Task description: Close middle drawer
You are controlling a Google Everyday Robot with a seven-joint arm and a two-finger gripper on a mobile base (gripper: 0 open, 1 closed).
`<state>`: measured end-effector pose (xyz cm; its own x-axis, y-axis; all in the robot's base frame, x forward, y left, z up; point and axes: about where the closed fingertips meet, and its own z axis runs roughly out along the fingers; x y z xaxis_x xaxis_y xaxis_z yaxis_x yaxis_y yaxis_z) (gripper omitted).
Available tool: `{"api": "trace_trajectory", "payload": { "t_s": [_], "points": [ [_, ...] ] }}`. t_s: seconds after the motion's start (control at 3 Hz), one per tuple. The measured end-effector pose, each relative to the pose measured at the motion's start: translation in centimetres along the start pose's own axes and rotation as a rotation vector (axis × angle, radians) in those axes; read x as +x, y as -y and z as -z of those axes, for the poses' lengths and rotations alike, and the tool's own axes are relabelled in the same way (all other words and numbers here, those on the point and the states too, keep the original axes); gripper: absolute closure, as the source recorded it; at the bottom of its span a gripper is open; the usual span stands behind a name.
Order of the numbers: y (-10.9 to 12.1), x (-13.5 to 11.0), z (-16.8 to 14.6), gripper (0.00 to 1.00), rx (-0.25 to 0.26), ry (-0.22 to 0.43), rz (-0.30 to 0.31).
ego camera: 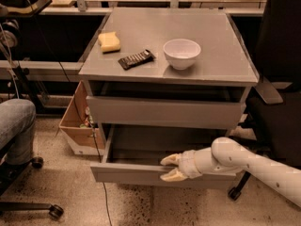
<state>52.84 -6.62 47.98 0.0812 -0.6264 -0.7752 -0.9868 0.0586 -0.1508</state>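
Note:
The middle drawer point(141, 173) is the wide grey drawer pulled far out below the cabinet top, with its grey inside showing. My gripper point(163, 169) is at the middle of the drawer's front panel. One finger point(170, 159) lies over the panel's upper edge and the other point(172, 175) lies against the front face, so the fingers stand apart. My white arm point(244, 161) reaches in from the lower right. Above, another grey drawer front point(164, 112) stands slightly out from the cabinet.
On the cabinet top point(225, 60) lie a yellow sponge point(109, 41), a dark snack bar point(136, 59) and a white bowl point(181, 52). A cardboard box point(77, 126) stands at the cabinet's left. A black chair point(277, 98) is on the right. An office chair point(16, 126) is on the left.

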Motion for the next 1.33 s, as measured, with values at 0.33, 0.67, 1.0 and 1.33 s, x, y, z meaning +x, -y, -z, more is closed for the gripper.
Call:
{"api": "trace_trajectory", "payload": {
  "t_s": [0.33,0.67,1.0,1.33],
  "points": [
    [-1.9,-0.7,2.4,0.00,0.004,-0.029,0.008],
    [-4.9,-0.1,3.2,0.14,-0.026,-0.057,-0.018],
    [-7.4,1.4,2.7,0.38,-0.059,-0.064,-0.054],
    [-8.5,3.3,1.9,0.69,-0.072,-0.064,-0.082]
  ]
}}
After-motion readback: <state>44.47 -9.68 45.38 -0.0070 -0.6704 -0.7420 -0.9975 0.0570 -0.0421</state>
